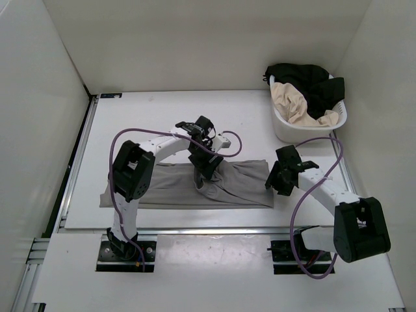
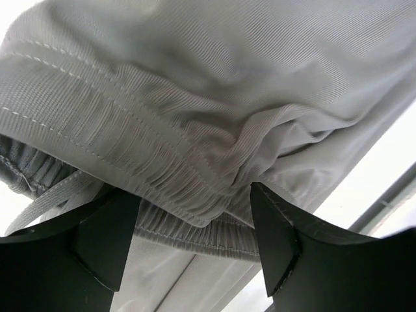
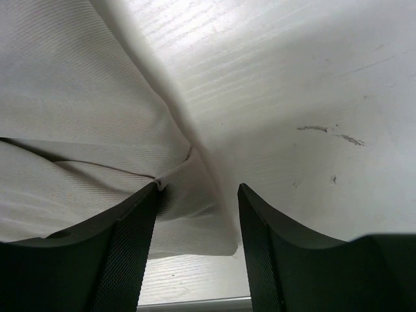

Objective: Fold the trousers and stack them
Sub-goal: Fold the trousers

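Lying lengthwise across the near half of the table (image 1: 162,117), your trousers (image 1: 247,185) reach from the left arm's upright link to just short of the right gripper (image 1: 276,179). The left arm crosses above their left half and hides part of the cloth from the overhead camera. The left gripper (image 1: 207,174) is down at the middle of the garment, where the fabric is rucked up. In its wrist view the elastic waistband (image 2: 162,162) is bunched between the two fingers (image 2: 107,240) and touches both, with a drawstring (image 2: 45,198) looping off to the left. That bunch is not pinched yet. The right claw is released, with bare table showing between its fingers (image 3: 130,240) over the trousers' right-hand corner (image 3: 195,221). A white laundry basket (image 1: 286,130) sits in the far right corner, well apart from the trousers, holding a black garment (image 1: 305,78) and a cream garment (image 1: 292,101).
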Controlling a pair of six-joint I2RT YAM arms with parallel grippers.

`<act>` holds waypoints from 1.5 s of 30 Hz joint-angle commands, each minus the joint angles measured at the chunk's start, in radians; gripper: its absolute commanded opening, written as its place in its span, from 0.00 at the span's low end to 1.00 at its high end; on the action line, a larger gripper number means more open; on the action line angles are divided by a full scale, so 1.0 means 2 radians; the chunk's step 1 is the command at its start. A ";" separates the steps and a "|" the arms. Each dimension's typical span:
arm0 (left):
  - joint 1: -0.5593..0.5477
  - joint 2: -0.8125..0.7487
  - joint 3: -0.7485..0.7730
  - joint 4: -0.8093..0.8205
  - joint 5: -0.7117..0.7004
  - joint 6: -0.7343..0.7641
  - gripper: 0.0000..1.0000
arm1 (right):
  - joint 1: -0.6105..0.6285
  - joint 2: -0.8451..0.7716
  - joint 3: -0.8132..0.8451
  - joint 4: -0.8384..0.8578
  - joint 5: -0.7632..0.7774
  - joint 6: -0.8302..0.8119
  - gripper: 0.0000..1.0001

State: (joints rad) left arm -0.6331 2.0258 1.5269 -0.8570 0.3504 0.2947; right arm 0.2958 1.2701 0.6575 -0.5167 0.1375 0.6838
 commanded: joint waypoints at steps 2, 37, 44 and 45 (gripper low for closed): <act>-0.009 -0.005 -0.008 -0.002 -0.037 -0.011 0.81 | -0.001 -0.008 0.003 -0.022 0.020 -0.003 0.58; 0.005 -0.051 -0.056 -0.170 0.064 0.051 0.20 | -0.001 -0.002 -0.027 -0.002 0.004 0.002 0.67; 0.020 -0.077 -0.087 -0.148 0.048 0.038 0.63 | -0.001 -0.002 -0.005 -0.002 -0.006 -0.003 0.63; 0.020 -0.084 -0.087 -0.148 0.048 0.038 0.64 | -0.001 -0.002 0.002 0.003 -0.015 -0.003 0.60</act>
State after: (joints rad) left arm -0.6136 1.9465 1.3640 -1.1801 0.4549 0.3809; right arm 0.2958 1.2701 0.6247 -0.5148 0.1310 0.6960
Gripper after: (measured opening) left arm 0.627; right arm 0.616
